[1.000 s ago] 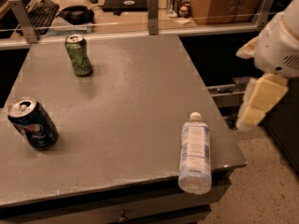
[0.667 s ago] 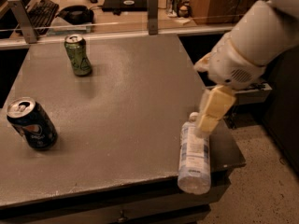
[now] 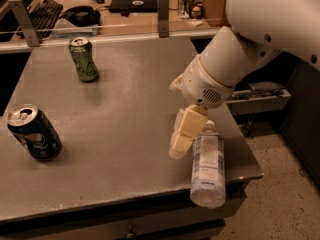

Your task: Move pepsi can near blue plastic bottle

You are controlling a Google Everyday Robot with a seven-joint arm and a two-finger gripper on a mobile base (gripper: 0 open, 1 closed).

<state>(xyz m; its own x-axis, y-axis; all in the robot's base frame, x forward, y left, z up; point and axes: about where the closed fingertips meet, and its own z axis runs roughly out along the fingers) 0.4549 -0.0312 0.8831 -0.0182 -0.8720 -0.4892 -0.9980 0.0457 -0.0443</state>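
On tabletop, pepsi can sits far from gripper jaws beside bottle.

- The pepsi can, well to the left of the pincer, is showing a round red-white-blue logo, but no lettering is coming through.
- The blue plastic bottle, just right of the pincer hanging over the counter, is wearing a pale blue-and-white label, and its print is proving unreadable.
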